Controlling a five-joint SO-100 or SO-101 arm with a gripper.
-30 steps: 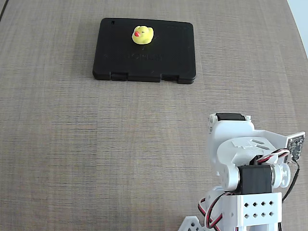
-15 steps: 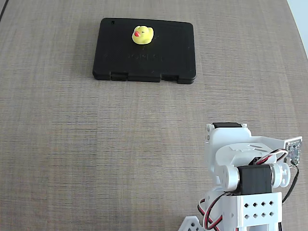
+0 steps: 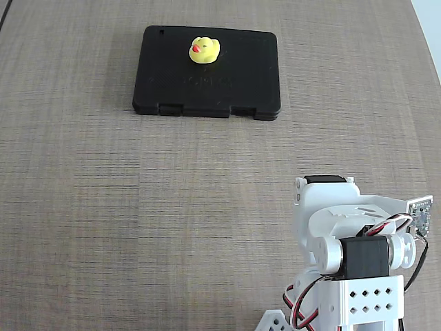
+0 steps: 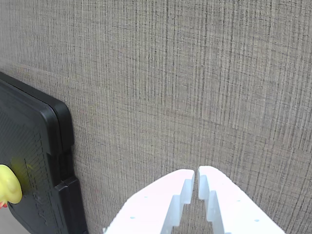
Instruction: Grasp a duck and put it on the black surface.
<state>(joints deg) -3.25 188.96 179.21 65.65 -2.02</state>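
The tiny yellow duck with a red-orange beak sits upright on the black slab at the far middle of the table in the fixed view. In the wrist view the slab fills the left edge, with part of the duck at its lower left. My white gripper enters the wrist view from the bottom, shut and empty, hanging over bare table well away from the slab. In the fixed view the folded arm and gripper show at the lower right; the fingertips are hidden there.
The wood-grain table lies around the slab. A pale strip marks the table's edge at the top right of the fixed view.
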